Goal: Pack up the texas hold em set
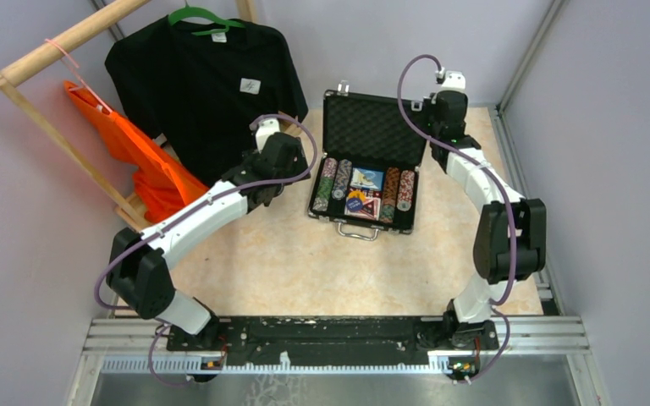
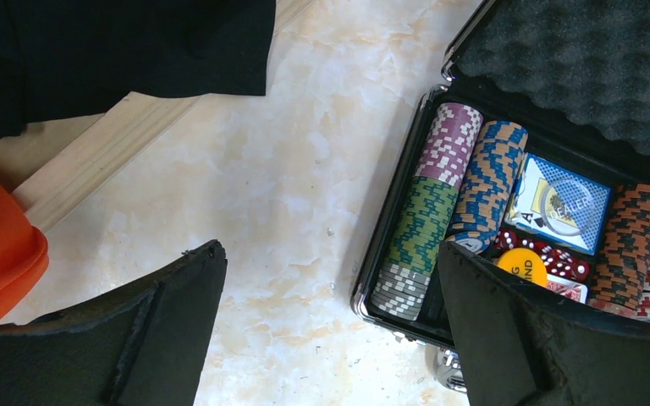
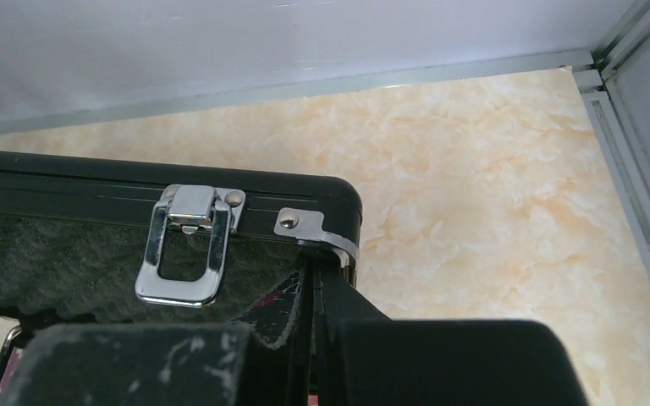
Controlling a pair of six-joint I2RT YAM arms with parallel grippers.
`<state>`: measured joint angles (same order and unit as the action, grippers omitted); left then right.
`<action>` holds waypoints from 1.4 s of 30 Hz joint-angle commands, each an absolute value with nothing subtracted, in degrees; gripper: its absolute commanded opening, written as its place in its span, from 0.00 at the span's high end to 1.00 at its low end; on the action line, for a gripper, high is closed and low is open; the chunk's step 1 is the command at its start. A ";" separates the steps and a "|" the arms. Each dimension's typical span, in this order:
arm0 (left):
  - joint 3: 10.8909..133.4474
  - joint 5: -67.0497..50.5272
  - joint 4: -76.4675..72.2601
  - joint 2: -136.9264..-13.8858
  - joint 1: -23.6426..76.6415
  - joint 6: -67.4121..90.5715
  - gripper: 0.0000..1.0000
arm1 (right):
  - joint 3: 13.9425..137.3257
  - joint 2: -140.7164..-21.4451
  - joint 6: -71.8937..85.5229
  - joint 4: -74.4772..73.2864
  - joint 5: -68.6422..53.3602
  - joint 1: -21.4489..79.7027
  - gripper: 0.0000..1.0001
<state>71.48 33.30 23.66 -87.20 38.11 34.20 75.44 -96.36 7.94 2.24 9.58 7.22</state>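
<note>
top view: case lies open on the counter, lid raised at its far side, chips racked inside.
left wrist view: left claw spread wide, empty, just beside the case's left wall.
right wrist view: right claw closed at the lid's right corner, beside the latch; hold on the rim unconfirmed.
risk: a thin corner pinch may slip, the lid falls back, the unbraced case skids.
</note>
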 commanded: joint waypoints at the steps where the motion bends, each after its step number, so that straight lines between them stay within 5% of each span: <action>1: 72.52 32.28 24.38 -86.45 37.85 33.86 0.01 | 75.40 -92.81 8.32 4.73 8.32 7.24 1.00; 17: 69.65 31.20 23.12 -85.56 37.80 34.55 0.01 | 70.85 -80.88 12.97 6.69 1.59 8.76 1.00; 28: 68.99 31.91 23.81 -84.96 37.78 34.67 0.01 | 94.85 -101.20 12.27 -0.27 -1.05 5.63 0.90; 42: 66.35 31.94 25.62 -84.28 37.79 36.03 0.01 | 89.31 -105.85 16.27 6.15 -7.74 5.65 0.82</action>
<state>67.37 31.97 25.39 -86.21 38.11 35.11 92.18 -109.12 15.20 5.65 -3.88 5.45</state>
